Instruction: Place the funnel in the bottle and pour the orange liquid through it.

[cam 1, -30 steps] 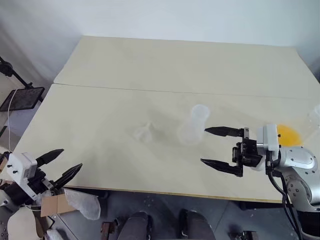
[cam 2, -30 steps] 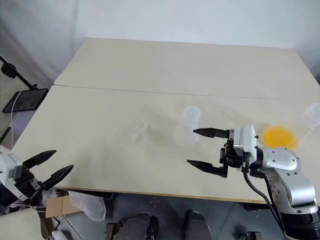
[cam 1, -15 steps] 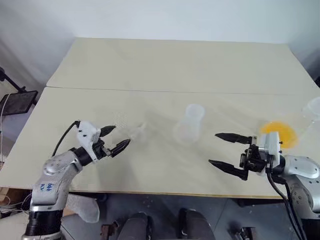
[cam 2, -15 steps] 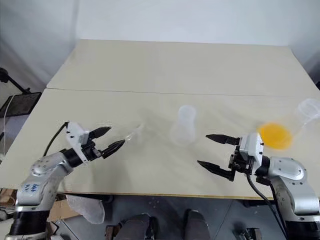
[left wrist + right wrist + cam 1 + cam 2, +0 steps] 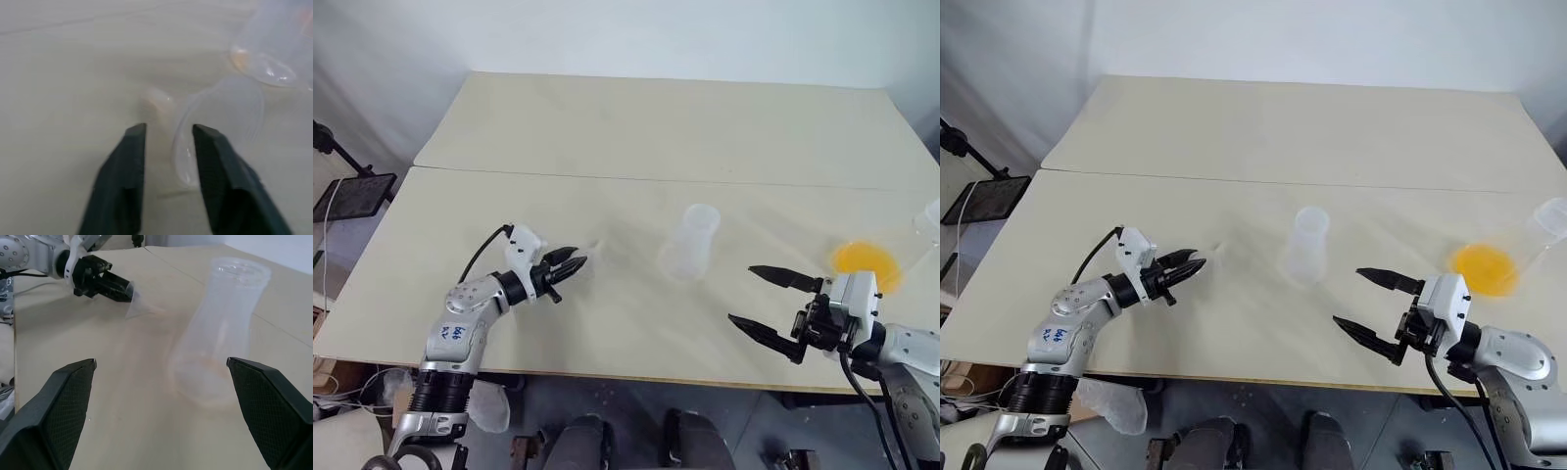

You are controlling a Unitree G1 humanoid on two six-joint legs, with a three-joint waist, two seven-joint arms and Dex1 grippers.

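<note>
The tiny clear funnel (image 5: pixel 591 253) lies on its side on the table, left of the frosted bottle (image 5: pixel 693 243), which stands upright mid-table. My left gripper (image 5: pixel 572 263) has reached the funnel. In the left wrist view its fingers (image 5: pixel 129 156) stand close together with the funnel's (image 5: pixel 220 122) rim between them. My right gripper (image 5: pixel 741 294) hangs open and empty, to the right of the bottle and nearer the front edge. The orange liquid (image 5: pixel 867 262) sits in a clear flask at the table's right edge, behind my right hand.
The flask's clear neck (image 5: pixel 1551 216) points toward the far right corner. A seam (image 5: pixel 636 178) crosses the pale table (image 5: pixel 636 117) behind the bottle. A black stand (image 5: pixel 352 191) is on the floor to the left.
My left arm swung in from beyond the table's left front corner to the funnel, and its fingers narrowed from wide open. My right gripper drew back rightward, away from the bottle, still open.
</note>
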